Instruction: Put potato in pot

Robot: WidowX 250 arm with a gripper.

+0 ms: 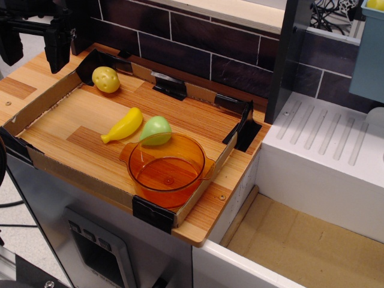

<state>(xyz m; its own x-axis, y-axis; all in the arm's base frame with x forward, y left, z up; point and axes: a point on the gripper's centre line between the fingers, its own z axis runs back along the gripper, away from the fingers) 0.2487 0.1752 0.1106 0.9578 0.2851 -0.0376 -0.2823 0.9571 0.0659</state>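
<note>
Observation.image view has the hand [35, 41] hanging open and empty up top-left, potato [105, 79] just right and below it, pot [167, 170] way across the table [204, 222].

Surface [90, 129]: you see wood-grain board, cardboard-edged.
Far corner: potato [105, 78].
Middle: banana toy [123, 125], just beside green toy [156, 129].
Near edge: orange pot [167, 170], empty, touching green toy.
</note>
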